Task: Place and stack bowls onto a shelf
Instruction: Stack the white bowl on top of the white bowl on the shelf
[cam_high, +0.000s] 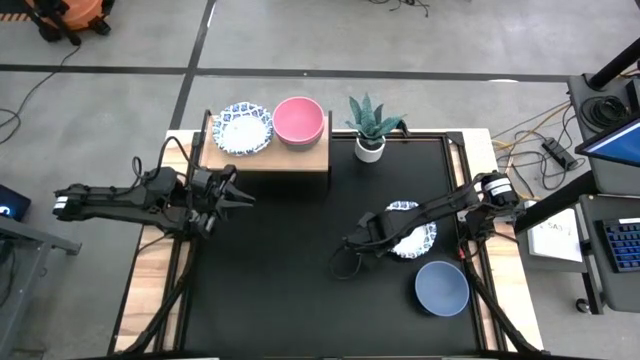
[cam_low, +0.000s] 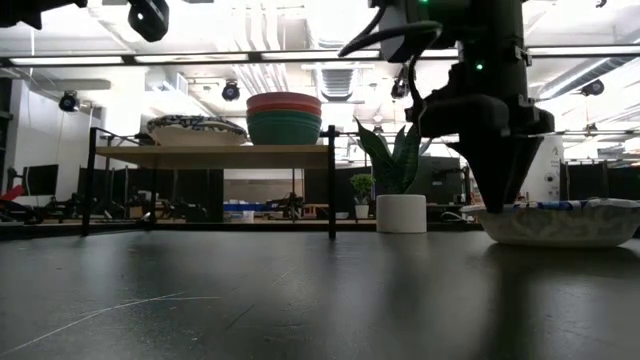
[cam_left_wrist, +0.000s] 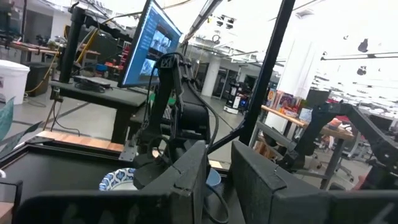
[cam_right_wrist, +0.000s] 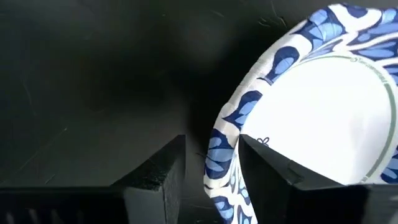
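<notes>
A shallow white bowl with a blue patterned rim (cam_high: 412, 238) sits on the black table at the right. My right gripper (cam_right_wrist: 211, 174) points down over its left rim, open. One finger (cam_right_wrist: 155, 180) stands outside the rim and the other (cam_right_wrist: 280, 177) over the bowl's inside. The shelf (cam_high: 265, 155) at the far left carries another patterned bowl (cam_high: 245, 128) and a pink-topped stack of deeper bowls (cam_high: 298, 120). A grey-blue bowl (cam_high: 442, 288) rests near the table's right front. My left gripper (cam_high: 238, 193) waits in front of the shelf, open and holding nothing. My right gripper straddles the patterned bowl's rim (cam_right_wrist: 221, 165) from above. A dark gap shows between the rim and the outer finger. Whether the inner finger touches the bowl I cannot tell. The bowl rests flat on the table.
A potted plant in a white pot (cam_high: 370, 148) stands just right of the shelf, at the table's far edge. The middle of the black tabletop (cam_high: 290, 270) lies between the two arms.
</notes>
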